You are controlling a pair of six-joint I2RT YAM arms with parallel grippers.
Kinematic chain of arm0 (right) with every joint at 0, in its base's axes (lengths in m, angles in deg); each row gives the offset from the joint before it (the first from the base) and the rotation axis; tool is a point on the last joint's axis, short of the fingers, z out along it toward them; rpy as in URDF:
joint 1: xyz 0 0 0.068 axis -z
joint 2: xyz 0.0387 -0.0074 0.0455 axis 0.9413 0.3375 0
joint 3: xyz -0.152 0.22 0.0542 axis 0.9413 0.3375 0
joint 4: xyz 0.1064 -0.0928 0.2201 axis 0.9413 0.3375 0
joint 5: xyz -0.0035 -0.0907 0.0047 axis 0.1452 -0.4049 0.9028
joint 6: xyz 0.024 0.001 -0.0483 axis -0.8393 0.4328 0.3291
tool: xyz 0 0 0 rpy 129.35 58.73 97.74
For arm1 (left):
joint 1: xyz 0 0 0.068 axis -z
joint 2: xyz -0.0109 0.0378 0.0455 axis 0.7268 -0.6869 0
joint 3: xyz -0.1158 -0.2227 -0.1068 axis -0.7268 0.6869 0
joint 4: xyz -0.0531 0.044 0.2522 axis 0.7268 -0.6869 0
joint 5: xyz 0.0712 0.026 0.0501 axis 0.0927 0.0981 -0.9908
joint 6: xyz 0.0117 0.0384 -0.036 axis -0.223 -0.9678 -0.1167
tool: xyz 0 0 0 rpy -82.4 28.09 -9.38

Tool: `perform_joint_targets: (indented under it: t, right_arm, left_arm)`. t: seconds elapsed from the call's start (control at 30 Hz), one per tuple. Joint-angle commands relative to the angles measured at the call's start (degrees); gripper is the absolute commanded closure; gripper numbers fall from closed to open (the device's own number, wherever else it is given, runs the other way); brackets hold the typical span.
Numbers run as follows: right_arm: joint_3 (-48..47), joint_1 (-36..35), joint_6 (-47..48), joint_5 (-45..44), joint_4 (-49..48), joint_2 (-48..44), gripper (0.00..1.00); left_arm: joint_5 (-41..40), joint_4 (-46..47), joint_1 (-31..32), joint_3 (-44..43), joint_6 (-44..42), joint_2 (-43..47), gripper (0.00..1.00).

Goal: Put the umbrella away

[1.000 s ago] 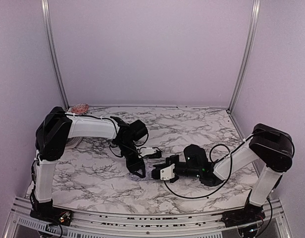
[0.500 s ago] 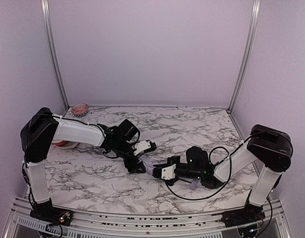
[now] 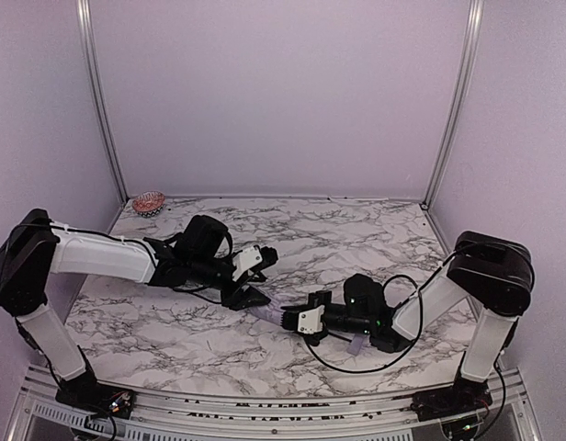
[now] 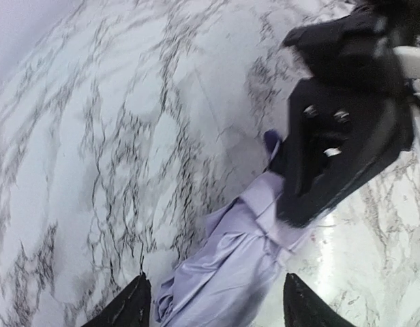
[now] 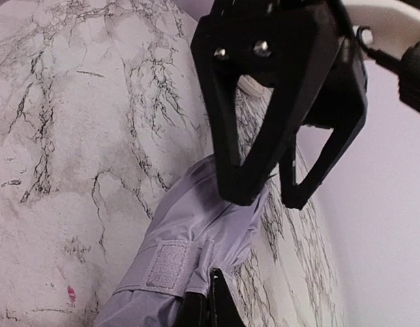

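Observation:
The umbrella (image 3: 268,312) lies folded on the marble table, a pale lavender bundle with a velcro strap (image 5: 166,262). My right gripper (image 3: 298,320) is shut on its fabric; in the right wrist view the jaws (image 5: 204,305) pinch the cloth just behind the strap. My left gripper (image 3: 247,296) is open at the umbrella's free end. In the left wrist view its fingertips (image 4: 133,308) stand wide on either side of the fabric (image 4: 227,266) without touching it. A small lavender piece (image 3: 356,345) shows under the right arm.
A red patterned bowl (image 3: 149,201) sits at the back left corner. Lavender walls with metal posts (image 3: 99,101) close in the table on three sides. A black cable (image 3: 356,360) loops on the marble below the right arm.
My left arm has raised and tilted its gripper, jaws wider. The right gripper has stayed shut in place.

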Motion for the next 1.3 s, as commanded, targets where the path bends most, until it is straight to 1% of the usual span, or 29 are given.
perform_joint_targets:
  t: [0.0,0.1,0.17,0.27,0.33,0.37,0.43,0.57,0.63,0.8,0.93,1.0,1.07,1.17,1.27]
  right_arm:
    - [0.2,0.3,-3.4,2.7,1.6,2.0,1.00]
    - [0.0,1.0,-3.9,3.5,1.3,2.3,1.00]
    - [-0.1,1.5,-4.7,4.0,0.9,2.6,1.00]
    - [0.0,2.1,-5.7,4.6,0.4,2.4,1.00]
    - [0.3,2.3,-6.0,4.8,-0.1,2.3,1.00]
    - [0.3,2.3,-6.2,5.0,-0.3,2.2,1.00]
    - [0.2,2.4,-6.2,5.4,-0.4,2.5,1.00]
    - [-0.2,2.4,-6.6,5.7,-0.7,2.8,1.00]
    - [-0.1,2.4,-6.6,5.9,-0.4,2.7,1.00]
    - [-0.4,2.5,-6.4,6.3,0.1,2.8,1.00]
    - [-0.5,2.5,-6.3,6.4,0.3,2.6,1.00]
    - [-0.6,2.6,-6.3,6.4,0.5,2.7,1.00]
    - [-0.9,2.6,-6.1,6.4,0.7,2.8,1.00]
    - [-1.1,2.7,-6.0,6.4,1.0,2.8,1.00]
    - [-1.2,2.7,-5.8,6.5,1.1,2.8,1.00]
  left_arm:
    - [4.5,6.7,1.8,2.6,-6.6,4.9,0.44]
    - [1.6,7.7,3.0,1.5,-7.6,2.8,0.53]
    - [0.9,7.6,4.5,1.4,-10.0,1.6,0.55]
    - [1.7,7.5,4.9,3.4,-12.5,1.0,0.60]
    - [2.7,8.2,4.8,5.6,-13.4,1.5,0.59]
    - [2.6,9.2,4.9,6.3,-13.3,1.5,0.58]
    - [-0.6,13.8,5.5,7.4,-11.4,0.8,0.54]
    - [-5.8,21.9,7.8,9.4,-10.6,-0.8,0.57]
    - [-9.0,25.9,8.2,10.6,-9.2,-1.2,0.64]
    - [-9.8,27.0,8.3,10.6,-9.0,-2.1,0.67]
    - [-11.1,26.9,8.3,11.1,-9.6,-2.0,0.80]
    - [-10.1,26.8,8.4,11.5,-9.6,-1.7,0.84]
    - [-8.7,26.2,8.4,11.9,-9.8,-1.3,0.83]
    - [-8.0,25.1,8.4,11.9,-9.4,-1.3,0.74]
    - [-7.6,24.5,8.3,11.6,-9.2,-1.6,0.74]
